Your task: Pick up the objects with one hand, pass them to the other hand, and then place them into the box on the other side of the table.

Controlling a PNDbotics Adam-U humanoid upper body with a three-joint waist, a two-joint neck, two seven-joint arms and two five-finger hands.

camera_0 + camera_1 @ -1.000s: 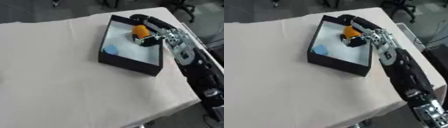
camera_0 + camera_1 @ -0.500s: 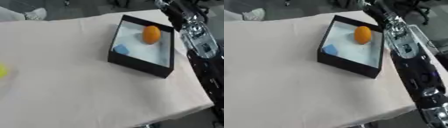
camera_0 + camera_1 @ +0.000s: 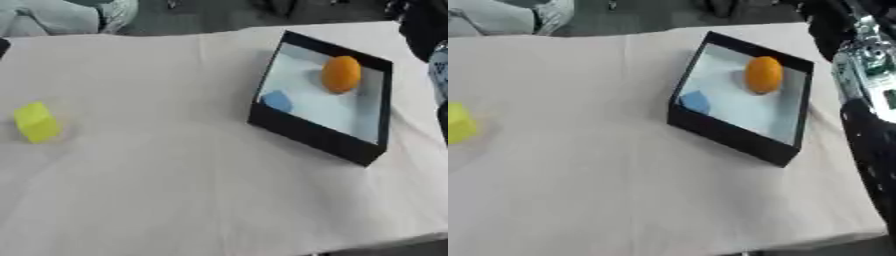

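My table wears a pale cloth. On it sits the black box; well to its left lies a yellow block.

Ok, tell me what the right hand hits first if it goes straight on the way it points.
Probably nothing on the table: the right hand, a dark blur past the box, seems to point off the far edge, away from the orange object. Depth is unclear.

A lab or test room, it seems. A table draped in a plain cream cloth stands on a dark grey floor. A robot arm runs along the right edge.
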